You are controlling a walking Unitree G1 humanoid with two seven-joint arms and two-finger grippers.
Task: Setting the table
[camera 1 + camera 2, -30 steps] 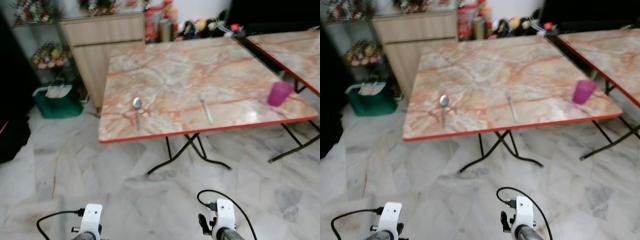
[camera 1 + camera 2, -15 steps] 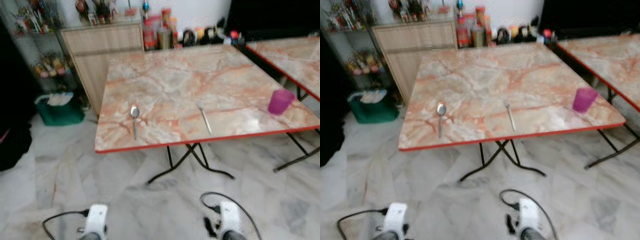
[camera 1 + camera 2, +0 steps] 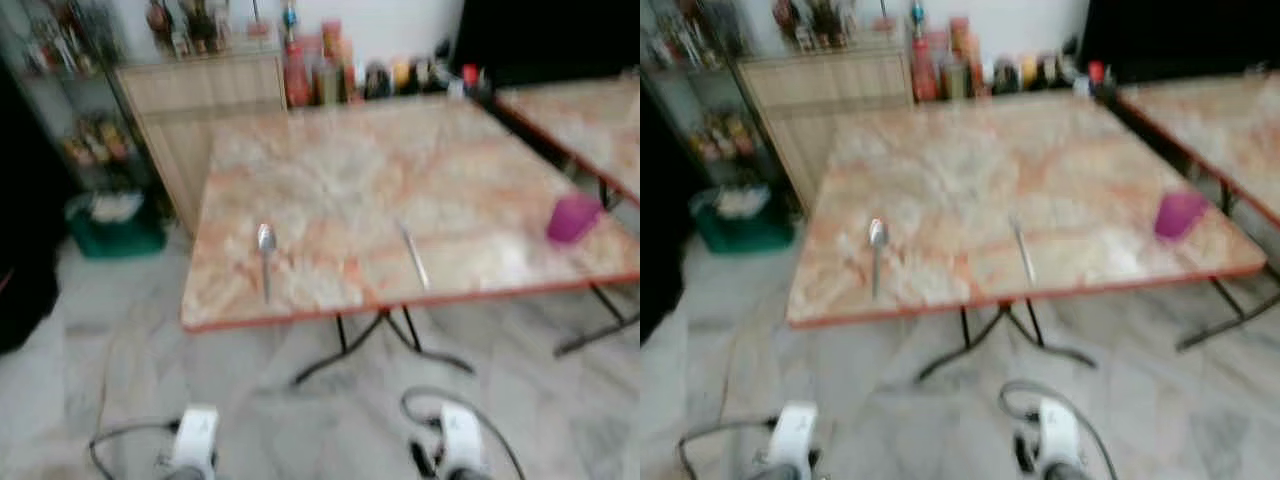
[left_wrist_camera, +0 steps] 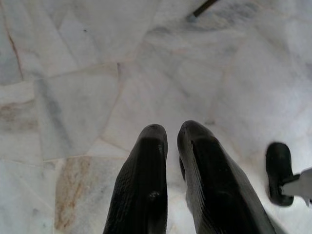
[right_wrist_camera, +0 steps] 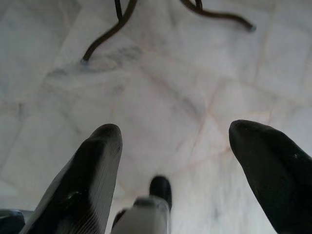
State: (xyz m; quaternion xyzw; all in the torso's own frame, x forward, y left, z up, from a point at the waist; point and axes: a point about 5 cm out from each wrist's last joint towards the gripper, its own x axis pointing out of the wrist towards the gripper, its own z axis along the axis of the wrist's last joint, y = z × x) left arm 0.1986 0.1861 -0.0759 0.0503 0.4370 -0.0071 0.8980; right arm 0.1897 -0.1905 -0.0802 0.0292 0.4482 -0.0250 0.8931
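Your left pincer (image 4: 168,146) hangs clenched, right pincer (image 5: 175,146) spread, both empty over floor. Silver metal spoon (image 3: 265,243) & fork (image 3: 413,257) lie nr front edge of marble-patterned desk (image 3: 330,170); blurry approach could knock them off.

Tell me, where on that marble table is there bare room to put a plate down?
On the table, the patch between the spoon and the fork is bare, and so is the stretch from the fork to the purple cup. The far half looks bare too. The crowding is behind it: bottles by the wall.
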